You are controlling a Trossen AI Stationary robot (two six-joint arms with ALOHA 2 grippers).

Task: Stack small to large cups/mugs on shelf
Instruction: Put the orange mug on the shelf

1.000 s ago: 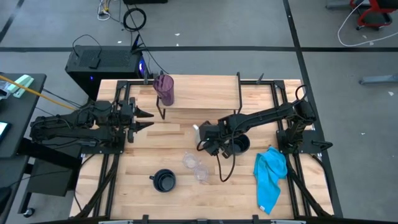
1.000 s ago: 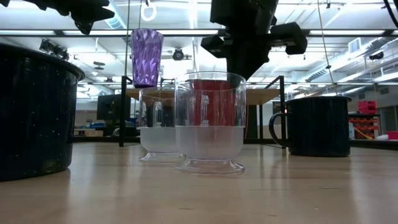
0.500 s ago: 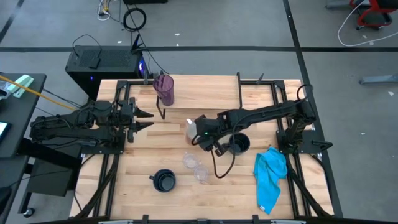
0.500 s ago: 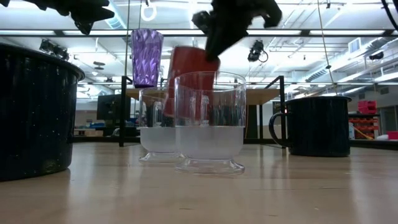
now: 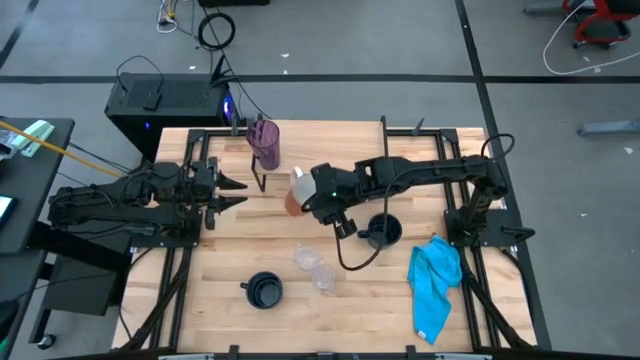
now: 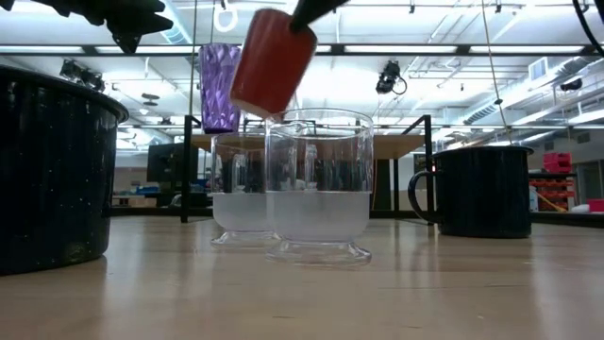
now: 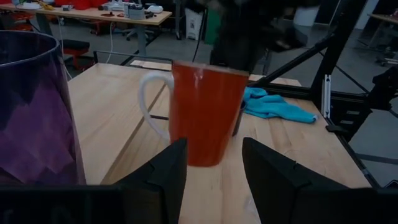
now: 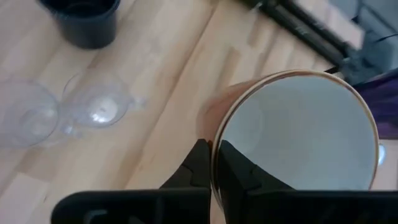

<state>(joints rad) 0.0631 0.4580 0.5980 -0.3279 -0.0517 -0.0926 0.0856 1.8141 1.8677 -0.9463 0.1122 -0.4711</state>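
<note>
High view: the right gripper (image 5: 305, 196) pinches the rim of an orange mug (image 5: 296, 190), holding it tilted in the air just beside the shelf (image 5: 330, 160), where the purple tumbler (image 5: 265, 142) stands. Left wrist view: the left gripper (image 7: 214, 163), fingers spread, faces the mug (image 7: 208, 112). Right wrist view: the mug's white inside (image 8: 298, 134) shows to the right of two clear cups (image 8: 59, 109).

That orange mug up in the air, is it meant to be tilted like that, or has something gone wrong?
The orange mug hangs tilted above the table, clamped by its rim in the right gripper, near the shelf where the purple tumbler stands. It looks carried, not dropped. Nothing is spilled; the two clear cups and black mugs stand upright.
</note>
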